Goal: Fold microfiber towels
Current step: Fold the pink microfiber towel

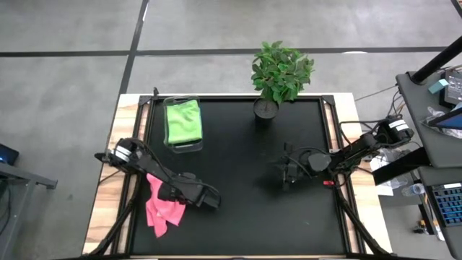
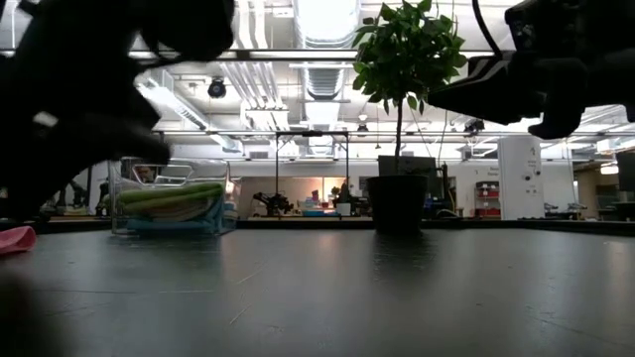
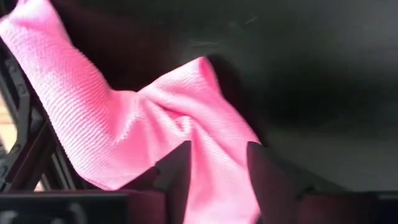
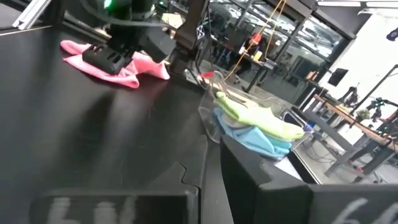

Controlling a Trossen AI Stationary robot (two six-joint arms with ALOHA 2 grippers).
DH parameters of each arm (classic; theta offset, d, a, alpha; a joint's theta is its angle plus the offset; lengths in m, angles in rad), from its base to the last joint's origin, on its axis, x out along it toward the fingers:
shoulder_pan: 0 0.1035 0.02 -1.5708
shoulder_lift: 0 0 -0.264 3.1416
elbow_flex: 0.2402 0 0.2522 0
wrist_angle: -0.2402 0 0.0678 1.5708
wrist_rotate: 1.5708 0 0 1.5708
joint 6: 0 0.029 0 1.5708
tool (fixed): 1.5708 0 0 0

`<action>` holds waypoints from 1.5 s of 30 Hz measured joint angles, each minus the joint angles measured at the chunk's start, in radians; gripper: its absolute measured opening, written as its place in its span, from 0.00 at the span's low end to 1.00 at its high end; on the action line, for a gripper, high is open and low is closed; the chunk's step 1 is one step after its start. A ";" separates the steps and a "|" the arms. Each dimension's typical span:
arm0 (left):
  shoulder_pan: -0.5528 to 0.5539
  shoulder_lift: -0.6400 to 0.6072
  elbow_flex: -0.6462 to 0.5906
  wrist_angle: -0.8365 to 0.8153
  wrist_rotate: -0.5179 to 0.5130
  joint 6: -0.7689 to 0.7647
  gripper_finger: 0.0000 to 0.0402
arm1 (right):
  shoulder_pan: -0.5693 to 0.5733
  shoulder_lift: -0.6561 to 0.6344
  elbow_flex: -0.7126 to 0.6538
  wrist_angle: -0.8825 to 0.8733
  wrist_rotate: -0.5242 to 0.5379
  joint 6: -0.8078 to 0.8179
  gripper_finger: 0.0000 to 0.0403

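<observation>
A pink microfiber towel [image 1: 160,208] lies crumpled on the black mat near the table's left edge; it also shows in the right wrist view [image 4: 146,67]. My left gripper [image 1: 179,196] stands over its right part, open. A lime green towel [image 1: 183,120] lies on top of a light blue one [image 4: 261,142] in the clear plastic bin [image 1: 189,144] at the far left. My right gripper [image 1: 286,170] hovers open and empty over the mat's right half. The other towels are out of the left wrist view. The pink towel [image 3: 214,152] lies between my left gripper's two open fingers [image 3: 177,168], not pinched. The fingers come from above, pointing down. The rest of the towel lies slack on the mat on both sides of the gripper [image 4: 78,51].
A potted green plant [image 1: 278,72] stands at the mat's far edge, right of the bin. The black mat [image 1: 245,209] spreads between the two grippers. Metal frame rails [image 1: 137,188] run along the table's left and right edges.
</observation>
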 joint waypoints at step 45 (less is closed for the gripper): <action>0.047 -0.199 0.016 0.945 -0.729 1.296 0.00 | 0.001 -0.001 0.185 -0.272 -0.152 0.174 0.09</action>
